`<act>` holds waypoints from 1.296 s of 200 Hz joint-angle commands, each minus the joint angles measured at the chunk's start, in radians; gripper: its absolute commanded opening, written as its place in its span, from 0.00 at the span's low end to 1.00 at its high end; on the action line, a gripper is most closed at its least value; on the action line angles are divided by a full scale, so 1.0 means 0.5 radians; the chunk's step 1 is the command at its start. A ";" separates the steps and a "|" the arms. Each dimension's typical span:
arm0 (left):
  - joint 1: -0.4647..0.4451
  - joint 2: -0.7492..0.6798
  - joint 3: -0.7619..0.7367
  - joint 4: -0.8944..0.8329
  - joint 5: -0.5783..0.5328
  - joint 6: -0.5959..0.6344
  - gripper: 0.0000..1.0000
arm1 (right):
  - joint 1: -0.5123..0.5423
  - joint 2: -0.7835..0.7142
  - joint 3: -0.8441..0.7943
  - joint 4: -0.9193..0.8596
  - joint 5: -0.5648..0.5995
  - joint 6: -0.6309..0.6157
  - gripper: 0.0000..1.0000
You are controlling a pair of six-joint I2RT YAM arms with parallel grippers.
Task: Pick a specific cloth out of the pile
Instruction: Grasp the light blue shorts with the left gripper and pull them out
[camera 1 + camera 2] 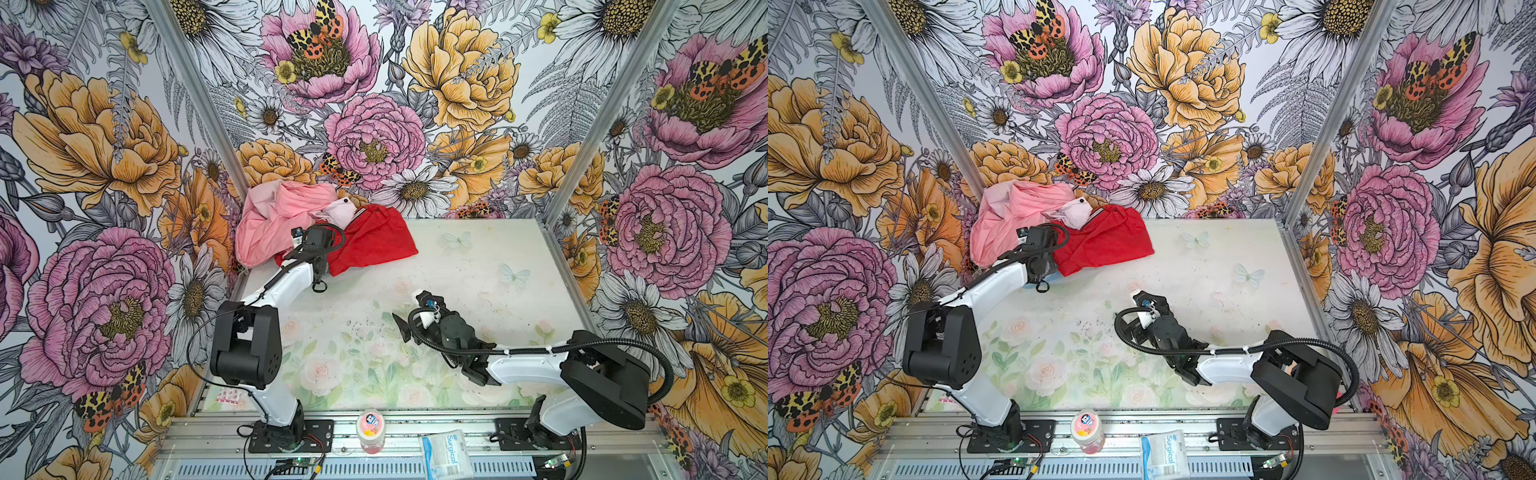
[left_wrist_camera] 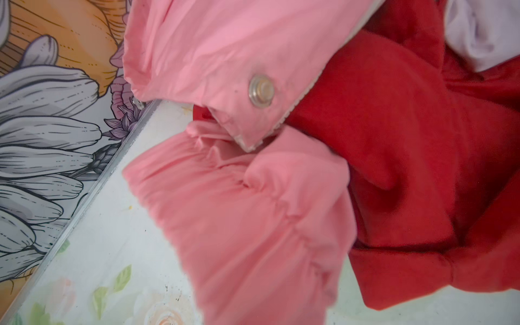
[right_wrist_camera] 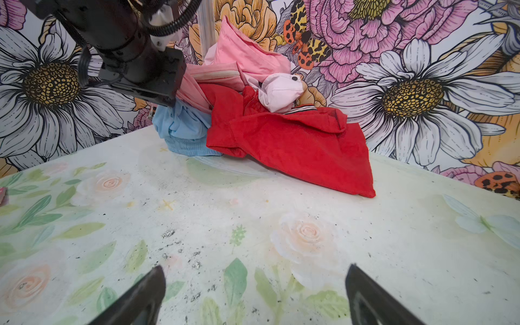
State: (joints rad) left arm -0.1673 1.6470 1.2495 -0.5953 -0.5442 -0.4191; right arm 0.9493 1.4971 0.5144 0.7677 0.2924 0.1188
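Observation:
The pile lies in the table's far left corner: a salmon-pink jacket [image 1: 282,216] [image 2: 225,56] and a bright red shirt [image 1: 374,245] [image 3: 295,140]. The light blue cloth [image 3: 185,126] shows only in the right wrist view, bunched at the pile's near left edge under the pink and red. My left gripper [image 3: 168,102] reaches down into it, shut, with blue fabric gathered up to its tip. Its fingers are hidden, and in the left wrist view a pink sleeve [image 2: 253,225] covers them. My right gripper [image 3: 254,267] [image 1: 409,309] hangs open over bare table, facing the pile.
The printed table [image 1: 478,257] is walled by floral panels, and a metal rail [image 2: 84,202] runs right beside the pile. On the front frame stand a pink bottle [image 1: 370,430] and a surgical-mask packet [image 1: 446,455].

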 commanded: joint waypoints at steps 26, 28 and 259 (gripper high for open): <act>0.092 -0.393 0.265 -0.050 0.186 0.018 0.00 | -0.012 -0.022 0.026 -0.015 0.038 0.013 1.00; 0.092 -0.403 0.282 -0.049 0.200 0.016 0.00 | -0.013 -0.023 0.026 -0.016 0.039 0.014 1.00; 0.109 -0.113 0.198 0.098 0.725 0.345 0.16 | -0.293 -0.088 -0.044 -0.053 -0.104 0.339 1.00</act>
State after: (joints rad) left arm -0.1135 1.6230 1.3891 -0.5777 -0.2081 -0.2771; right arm 0.8055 1.4673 0.4957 0.7429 0.2531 0.2733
